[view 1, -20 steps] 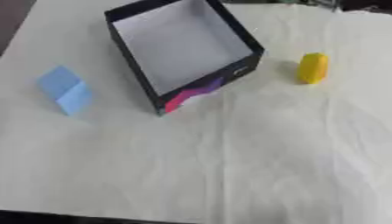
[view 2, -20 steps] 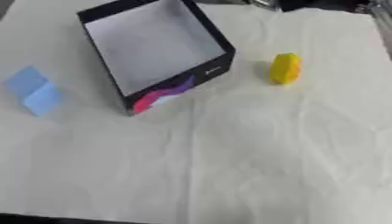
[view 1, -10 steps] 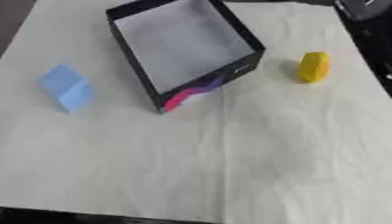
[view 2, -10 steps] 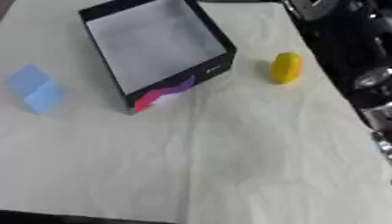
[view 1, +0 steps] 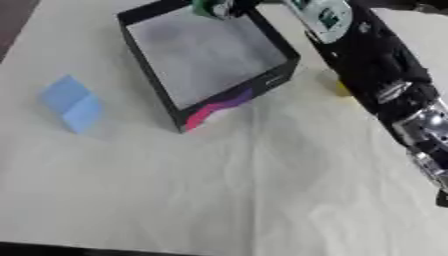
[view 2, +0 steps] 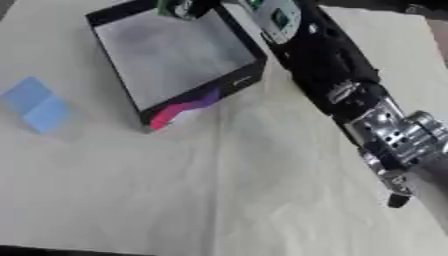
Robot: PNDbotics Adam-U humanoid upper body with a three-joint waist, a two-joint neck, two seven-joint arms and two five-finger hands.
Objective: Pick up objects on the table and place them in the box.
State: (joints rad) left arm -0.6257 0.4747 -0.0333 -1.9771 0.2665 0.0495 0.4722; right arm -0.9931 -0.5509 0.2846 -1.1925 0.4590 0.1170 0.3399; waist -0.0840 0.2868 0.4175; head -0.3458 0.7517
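The black box (view 1: pixel 150 59) with a pale inside and a pink-purple corner stands open at the upper middle. My right arm (view 2: pixel 332 75) reaches in from the lower right, across the table, to the box's far rim. There my right hand (view 1: pixel 229 6) sits at the top edge of the view, blurred, shut on a small green thing (view 1: pixel 206 8). A yellow object (view 1: pixel 340 89) lies right of the box, mostly hidden behind the arm. A light blue object (view 1: pixel 72 103) lies on the cloth left of the box. My left hand shows in no view.
A cream cloth (view 1: pixel 219 190) covers the table, with open cloth in front of the box. The table's dark front edge runs along the bottom of the views, and its left edge cuts the upper left corner.
My right arm has swung in from the right and now stretches over the table to the box's far rim, covering most of the yellow object.
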